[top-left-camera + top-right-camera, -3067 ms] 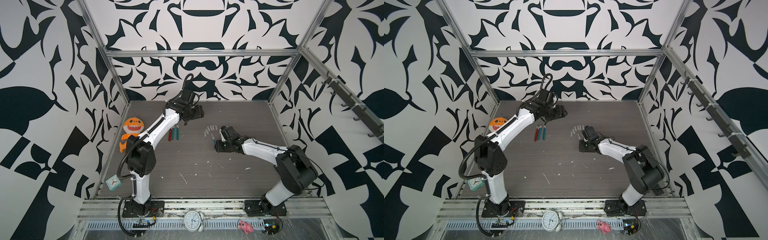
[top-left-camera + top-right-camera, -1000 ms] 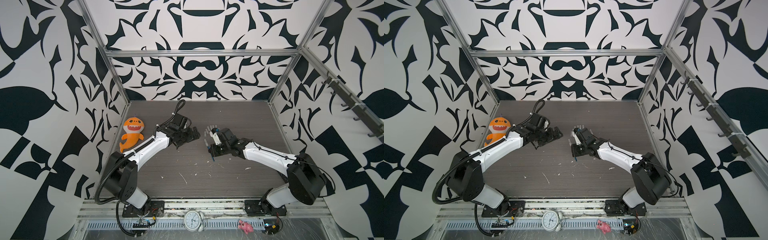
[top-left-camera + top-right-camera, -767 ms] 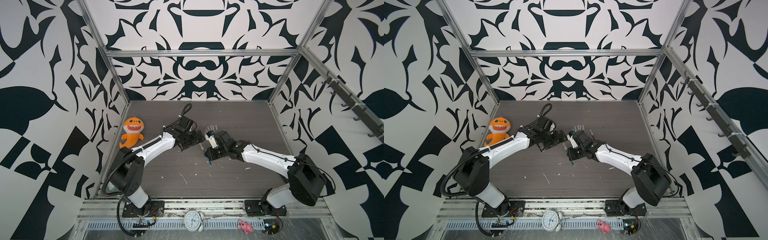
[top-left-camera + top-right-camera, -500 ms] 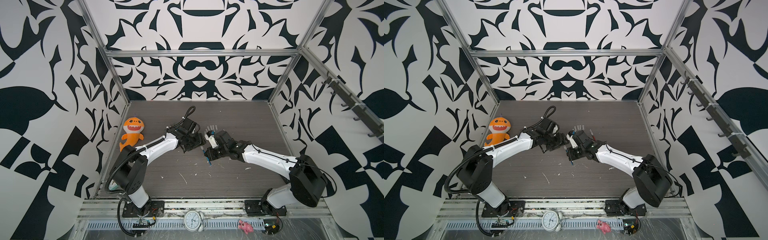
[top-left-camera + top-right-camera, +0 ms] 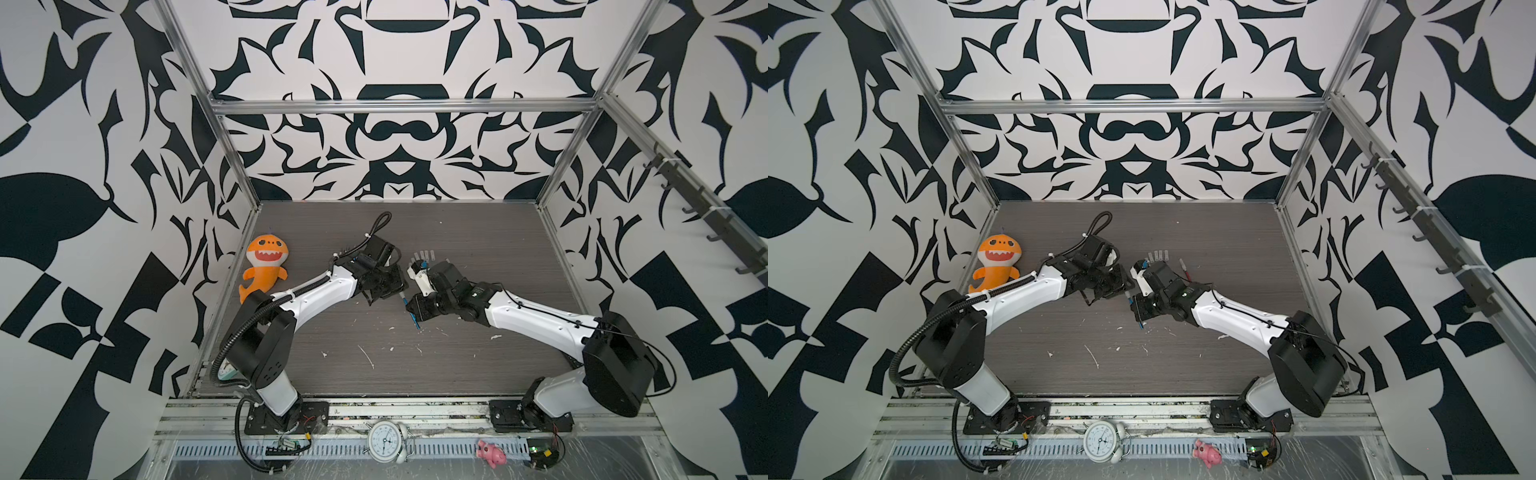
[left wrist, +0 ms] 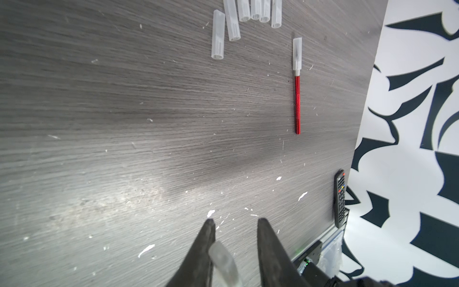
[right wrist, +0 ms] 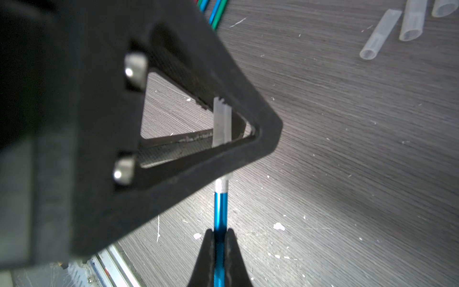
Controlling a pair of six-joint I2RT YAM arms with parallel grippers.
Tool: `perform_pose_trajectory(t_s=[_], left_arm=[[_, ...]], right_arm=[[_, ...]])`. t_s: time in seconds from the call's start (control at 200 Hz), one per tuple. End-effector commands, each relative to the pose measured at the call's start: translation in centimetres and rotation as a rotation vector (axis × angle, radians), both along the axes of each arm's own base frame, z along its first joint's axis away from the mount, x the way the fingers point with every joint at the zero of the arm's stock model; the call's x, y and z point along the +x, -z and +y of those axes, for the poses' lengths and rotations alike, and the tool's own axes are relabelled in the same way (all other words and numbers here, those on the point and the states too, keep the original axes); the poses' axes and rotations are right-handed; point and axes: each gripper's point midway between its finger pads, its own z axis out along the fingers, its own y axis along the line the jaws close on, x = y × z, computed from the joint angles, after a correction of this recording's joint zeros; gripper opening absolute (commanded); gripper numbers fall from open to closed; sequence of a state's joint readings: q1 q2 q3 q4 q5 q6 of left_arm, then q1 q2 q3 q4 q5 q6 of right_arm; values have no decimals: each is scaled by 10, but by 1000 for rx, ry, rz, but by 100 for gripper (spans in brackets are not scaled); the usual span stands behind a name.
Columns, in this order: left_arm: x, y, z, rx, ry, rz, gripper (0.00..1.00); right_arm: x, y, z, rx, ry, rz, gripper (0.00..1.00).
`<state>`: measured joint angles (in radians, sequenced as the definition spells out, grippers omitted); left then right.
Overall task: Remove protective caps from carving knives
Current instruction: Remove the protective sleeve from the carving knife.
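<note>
Right wrist: right gripper pinches blue pen-like carving knife; left gripper, slightly parted, seemingly brackets its translucent plastic cap.

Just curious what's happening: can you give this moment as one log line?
right fingers: shut on blue carving knife | left fingers: around its protective cap, not clamped

**Legible markings: none**
No text, brand, label or sign can be read in any view. The alarm clock on the front rail has a white dial, but its markings are too small to make out. The black remote control has coloured buttons, and any lettering on them is not readable.
</note>
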<state>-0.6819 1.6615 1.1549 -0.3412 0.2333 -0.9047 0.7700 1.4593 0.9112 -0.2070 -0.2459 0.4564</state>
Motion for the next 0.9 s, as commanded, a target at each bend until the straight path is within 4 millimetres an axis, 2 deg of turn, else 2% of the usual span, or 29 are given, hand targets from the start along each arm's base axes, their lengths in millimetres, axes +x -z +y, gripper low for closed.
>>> perform_pose_trajectory(t_s=[0.0, 0.295, 0.445, 0.5, 0.595, 0.735, 0.895], left_arm=[[0, 4, -4, -2, 1, 16, 24], [0, 4, -5, -5, 5, 20, 0], [0, 3, -6, -9, 6, 21, 0], [1, 2, -7, -12, 6, 21, 0], [0, 1, -7, -14, 5, 20, 0], [0, -1, -5, -12, -1, 19, 0], [1, -6, -3, -16, -14, 4, 0]], right_arm=[[8, -18, 8, 33, 3, -56, 0], [8, -18, 8, 36, 6, -58, 0], [10, -17, 7, 30, 11, -65, 0], [11, -18, 6, 28, 19, -70, 9], [13, -17, 5, 24, 29, -75, 10], [14, -14, 5, 15, 37, -72, 0], [13, -8, 5, 16, 42, -57, 0]])
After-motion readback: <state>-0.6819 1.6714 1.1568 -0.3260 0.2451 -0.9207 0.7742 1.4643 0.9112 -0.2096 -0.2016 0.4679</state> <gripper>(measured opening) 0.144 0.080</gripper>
